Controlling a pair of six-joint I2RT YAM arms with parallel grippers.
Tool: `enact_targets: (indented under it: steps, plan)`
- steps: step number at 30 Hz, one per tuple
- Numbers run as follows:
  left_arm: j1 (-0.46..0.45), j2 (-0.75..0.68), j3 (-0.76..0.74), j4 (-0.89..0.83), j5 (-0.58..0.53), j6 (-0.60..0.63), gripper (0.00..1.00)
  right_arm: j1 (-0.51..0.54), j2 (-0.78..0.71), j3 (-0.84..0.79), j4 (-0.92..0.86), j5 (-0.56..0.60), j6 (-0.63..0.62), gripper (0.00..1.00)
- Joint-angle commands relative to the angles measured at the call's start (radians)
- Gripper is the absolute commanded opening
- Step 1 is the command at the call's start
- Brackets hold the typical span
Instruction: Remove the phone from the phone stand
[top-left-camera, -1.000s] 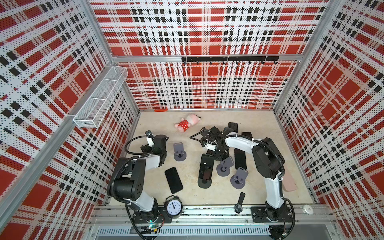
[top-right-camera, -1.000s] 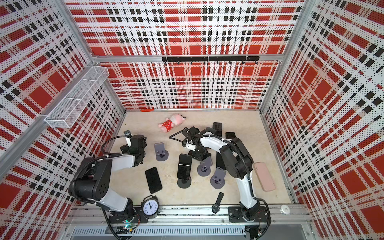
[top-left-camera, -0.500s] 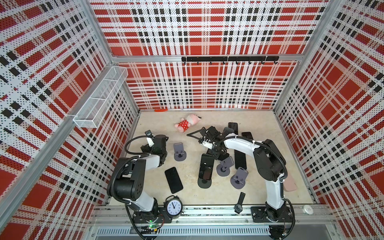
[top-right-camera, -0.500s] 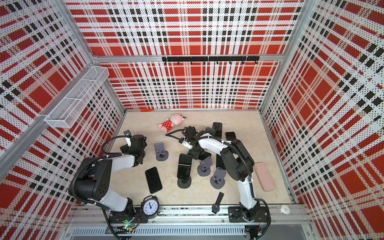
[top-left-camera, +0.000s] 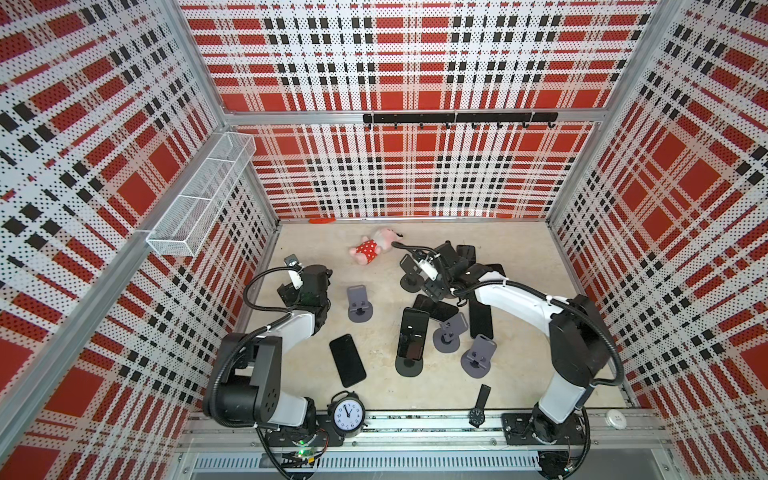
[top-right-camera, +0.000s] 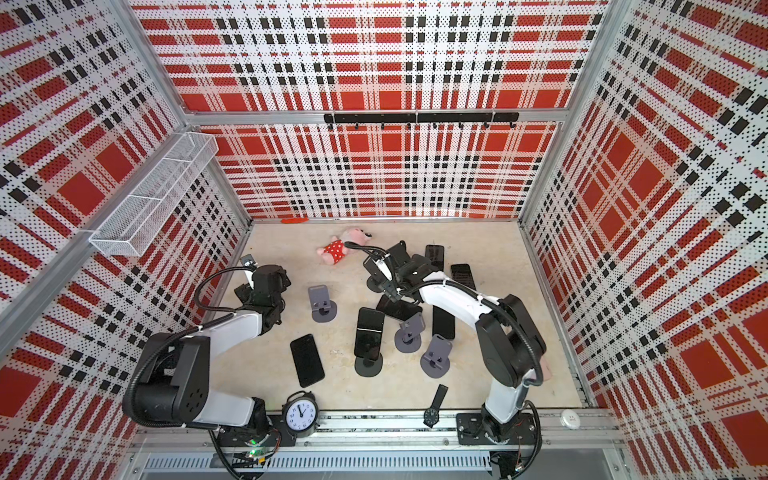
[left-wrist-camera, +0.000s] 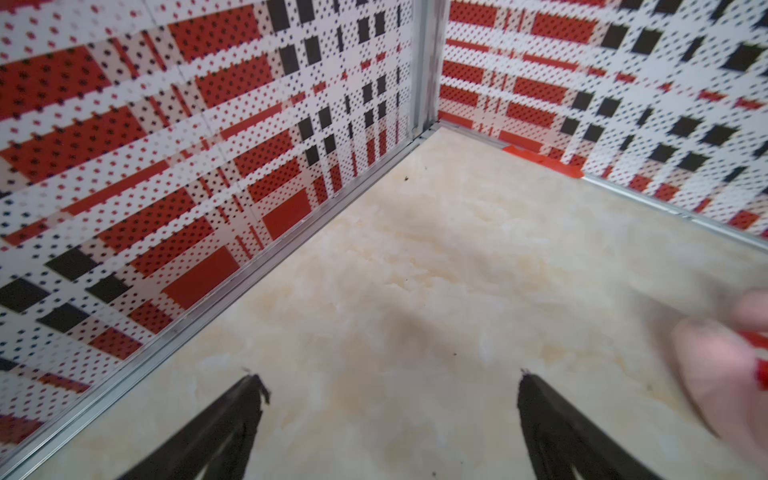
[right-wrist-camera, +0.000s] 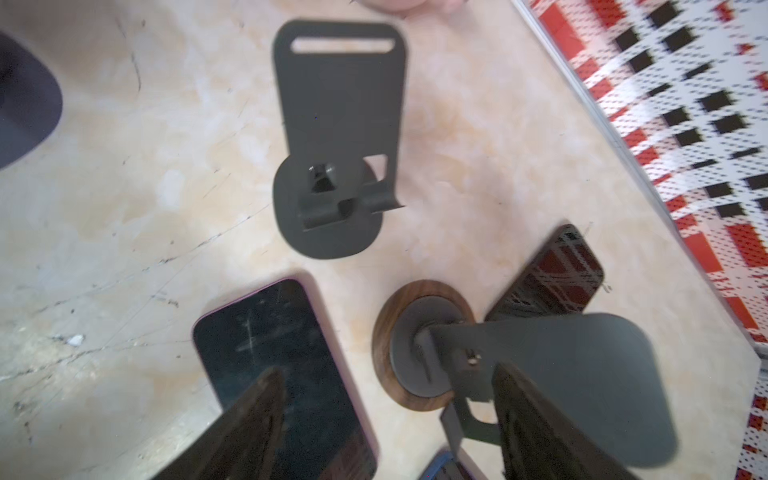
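Just beside the pink plush toy, on its near side, my right gripper hovers with its jaws apart and nothing between them. Below it are an empty dark stand, a wood-based stand and a pink-rimmed phone lying flat. The black phone I want leans on its stand, well apart from the toy on that same side. My left gripper, spread wide and empty, hangs over bare floor, left of the toy in both top views. Closing here would catch the wrong phone or topple a bare stand. At the propped phone, a skewed pinch could drag its light stand along.
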Motion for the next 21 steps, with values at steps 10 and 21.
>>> enact_targets:
  steps: [10, 21]
  plan:
    - [-0.223, -0.081, 0.299, -0.379, 0.036, -0.014, 0.98, -0.058, -0.479, -0.370, 0.466, 0.360, 0.348, 1.00]
    - [-0.391, -0.119, 0.526, -0.662, 0.361, -0.103, 0.98, -0.065, -0.698, -0.595, 0.551, 0.535, 0.495, 1.00]
